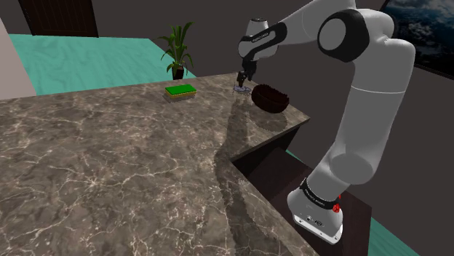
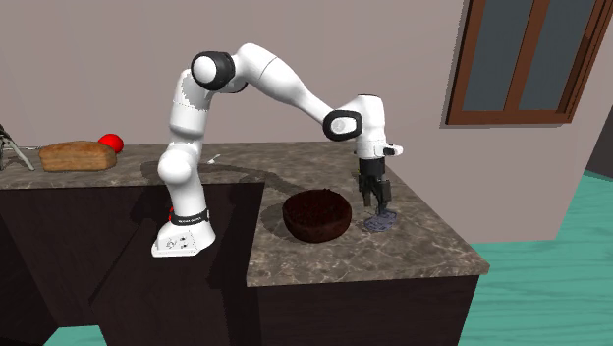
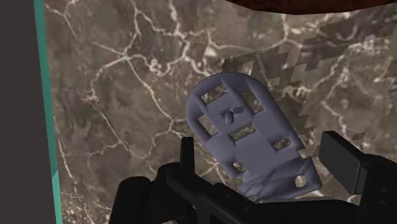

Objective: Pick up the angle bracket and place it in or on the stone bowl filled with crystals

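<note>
1 all-black two-finger gripper [image 3: 261,156], mine, points straight down just above a brown marble-patterned counter [image 1: 109,160] with white veins. Its 2 fingers [image 3: 186,153] stand apart and grip nothing. Directly under it lies the flat, grey-lavender angle bracket [image 3: 238,124] with slotted holes. The bracket rests on the counter between my fingers, and I cannot see either finger touching it. Its long axis runs away from my palm at a slight slant, so my fingers face each other across its narrower width. The dark brown round bowl [image 2: 316,216] sits just beside the bracket, on the second exterior view's left; I cannot make out crystals inside. I judge that a short drop and a squeeze come next.
</note>
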Tool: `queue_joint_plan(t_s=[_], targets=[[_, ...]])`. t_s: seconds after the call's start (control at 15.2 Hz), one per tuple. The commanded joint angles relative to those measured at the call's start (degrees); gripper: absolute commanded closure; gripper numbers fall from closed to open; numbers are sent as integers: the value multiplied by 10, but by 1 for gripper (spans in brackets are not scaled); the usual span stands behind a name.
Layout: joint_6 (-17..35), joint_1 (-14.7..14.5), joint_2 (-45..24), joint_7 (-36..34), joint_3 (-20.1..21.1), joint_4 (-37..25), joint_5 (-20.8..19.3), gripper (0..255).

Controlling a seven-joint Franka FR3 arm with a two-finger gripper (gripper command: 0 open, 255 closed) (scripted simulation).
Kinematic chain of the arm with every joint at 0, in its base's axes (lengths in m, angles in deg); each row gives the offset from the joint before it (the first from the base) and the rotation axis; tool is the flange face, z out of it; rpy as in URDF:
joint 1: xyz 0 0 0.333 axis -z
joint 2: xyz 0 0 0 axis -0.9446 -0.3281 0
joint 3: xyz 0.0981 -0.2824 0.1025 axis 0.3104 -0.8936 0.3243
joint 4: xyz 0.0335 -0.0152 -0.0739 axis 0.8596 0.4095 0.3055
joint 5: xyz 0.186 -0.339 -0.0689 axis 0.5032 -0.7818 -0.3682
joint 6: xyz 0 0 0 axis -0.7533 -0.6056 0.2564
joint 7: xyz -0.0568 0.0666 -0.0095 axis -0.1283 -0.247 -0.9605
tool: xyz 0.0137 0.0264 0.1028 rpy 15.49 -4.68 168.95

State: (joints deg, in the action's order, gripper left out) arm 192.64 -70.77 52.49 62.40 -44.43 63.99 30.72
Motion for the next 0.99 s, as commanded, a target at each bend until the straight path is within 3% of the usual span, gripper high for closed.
queue_joint_plan(t_s=[0.0,0.2,0.92], targets=[[-23,-42,-30,-213,-24,-40,-7,0],[-98,-80,-110,-463,-58,-158,18,0],[-61,-67,-146,-473,-56,-154,34,0]])
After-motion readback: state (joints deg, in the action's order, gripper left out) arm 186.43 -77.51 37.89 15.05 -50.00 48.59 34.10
